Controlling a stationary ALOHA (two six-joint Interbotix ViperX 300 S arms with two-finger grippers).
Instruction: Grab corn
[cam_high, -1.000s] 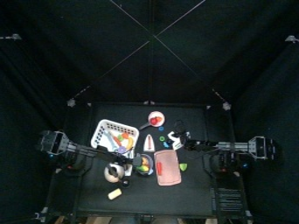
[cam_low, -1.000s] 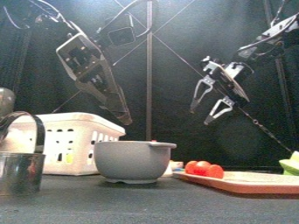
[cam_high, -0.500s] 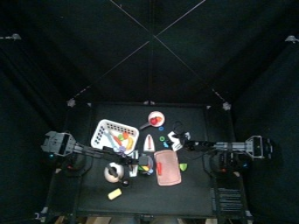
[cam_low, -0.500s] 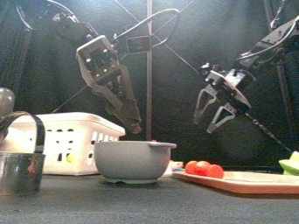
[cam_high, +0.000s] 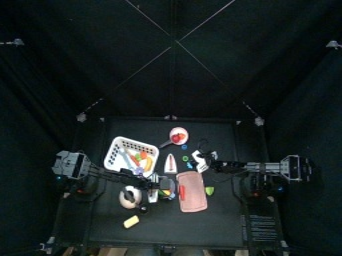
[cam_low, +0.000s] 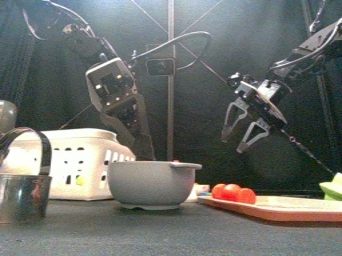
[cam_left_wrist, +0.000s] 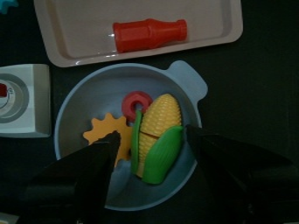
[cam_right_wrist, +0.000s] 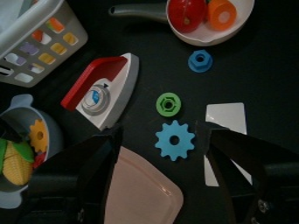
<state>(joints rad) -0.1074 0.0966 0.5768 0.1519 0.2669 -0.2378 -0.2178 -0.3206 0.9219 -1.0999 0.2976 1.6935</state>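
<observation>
The corn (cam_left_wrist: 160, 136), yellow with a green husk, lies in a grey bowl (cam_left_wrist: 82, 179) beside an orange gear and a red ring. My left gripper (cam_left_wrist: 158, 147) is open and hangs just above the bowl, its jaws on either side of the corn. In the front view it (cam_low: 144, 148) reaches down behind the bowl (cam_low: 152, 183); the corn is hidden there. My right gripper (cam_right_wrist: 170, 150) is open and empty, held high (cam_low: 241, 135) over a blue gear (cam_right_wrist: 177, 140) behind the pink tray.
A pink tray (cam_left_wrist: 70, 48) with a red bottle (cam_left_wrist: 152, 33) lies beside the bowl. A white basket (cam_low: 74, 160) and a metal cup (cam_low: 20, 195) stand on the left. A toy iron (cam_right_wrist: 100, 87), a green ring (cam_right_wrist: 170, 105), a white card (cam_right_wrist: 228, 118) and a tomato bowl (cam_right_wrist: 208, 13) lie behind.
My left gripper has come down a little, to just above the grey bowl. My right gripper dropped a little, then held still.
</observation>
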